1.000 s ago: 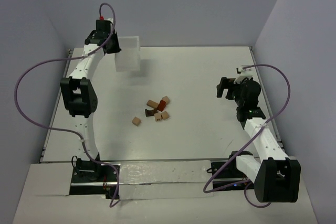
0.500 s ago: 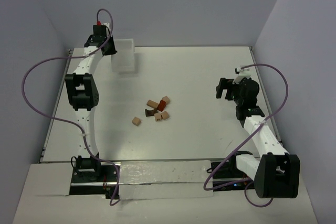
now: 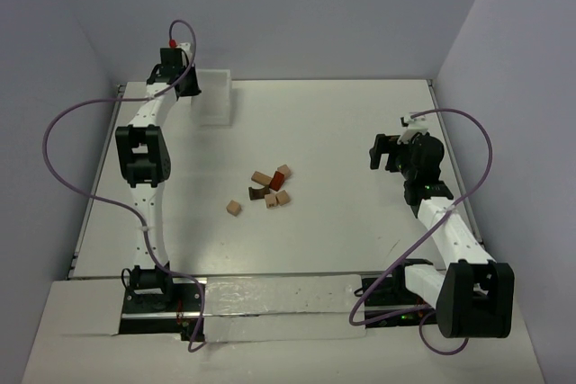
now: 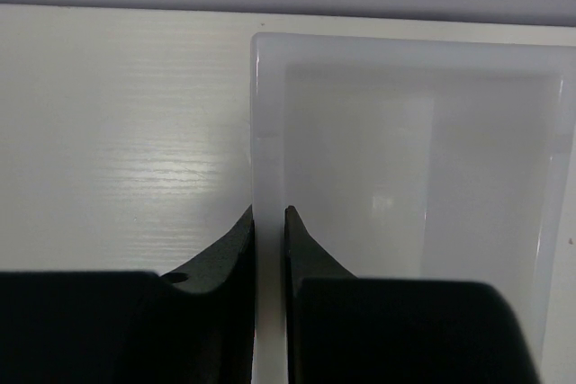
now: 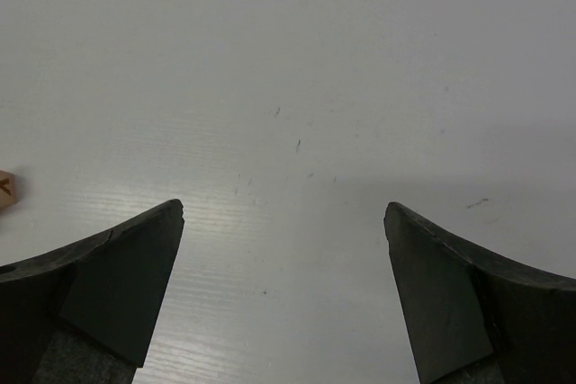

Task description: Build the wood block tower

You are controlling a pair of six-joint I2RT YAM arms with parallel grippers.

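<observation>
Two white arms with black joint housings, the left arm point(image 3: 146, 213) and right arm point(image 3: 450, 236), rise from black bases at the near edge of the table point(image 3: 342, 123). Purple cables point(image 3: 49, 155) loop off both. The left gripper point(image 4: 268, 210) and right gripper point(image 5: 283, 209) have black, tapering fingers.

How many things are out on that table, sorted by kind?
Wood blocks: 7, as near as I can tell, since they are small and bunched together
Bin: 1
Robot arms: 2, the left arm and the right arm
Total: 10
</observation>
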